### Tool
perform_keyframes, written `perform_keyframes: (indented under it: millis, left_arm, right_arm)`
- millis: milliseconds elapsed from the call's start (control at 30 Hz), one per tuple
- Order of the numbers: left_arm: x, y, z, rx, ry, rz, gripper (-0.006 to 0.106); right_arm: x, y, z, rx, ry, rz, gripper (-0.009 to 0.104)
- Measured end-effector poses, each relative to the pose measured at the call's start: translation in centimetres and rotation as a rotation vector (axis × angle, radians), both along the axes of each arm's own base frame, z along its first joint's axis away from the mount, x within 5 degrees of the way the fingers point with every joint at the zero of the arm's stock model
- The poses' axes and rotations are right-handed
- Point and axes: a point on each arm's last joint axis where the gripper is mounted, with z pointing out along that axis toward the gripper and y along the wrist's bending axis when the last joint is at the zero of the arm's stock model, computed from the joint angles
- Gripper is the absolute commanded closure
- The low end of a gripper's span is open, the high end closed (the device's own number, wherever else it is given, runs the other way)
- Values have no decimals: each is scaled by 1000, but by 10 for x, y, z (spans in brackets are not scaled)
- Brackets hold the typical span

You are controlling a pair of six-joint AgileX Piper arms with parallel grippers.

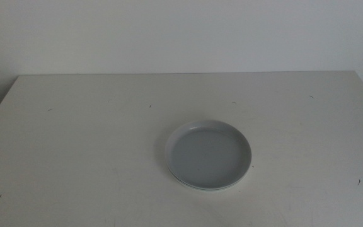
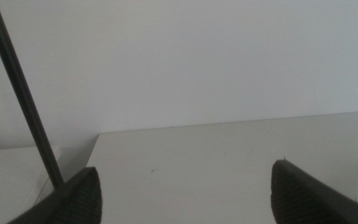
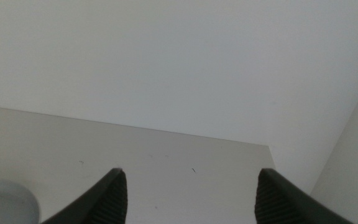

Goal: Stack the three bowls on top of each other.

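The three bowls (image 1: 209,154) look already nested in one stack mid-tabletop (image 1: 93,139), while left gripper (image 2: 185,193) and right gripper (image 3: 188,196) gape wide, empty, away from it.

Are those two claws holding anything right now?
No. The left gripper and the right gripper are both open with only bare table between the jaws. The stack of bowls sits untouched on the table.

A white table (image 1: 93,145) stands against a plain white wall (image 1: 181,31).
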Motion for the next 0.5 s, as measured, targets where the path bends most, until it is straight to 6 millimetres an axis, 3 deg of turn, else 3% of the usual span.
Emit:
perform_keyframes:
  millis: [233, 500]
  left_arm:
    - [-7, 0, -16, -1, -1, 0, -5]
    - [-13, -1, -64, -17, 35, 3, -5]
  right_arm:
    - [-12, 0, -15, -6, 2, -1, 43]
    - [-45, -1, -58, -103, -24, -1, 43]
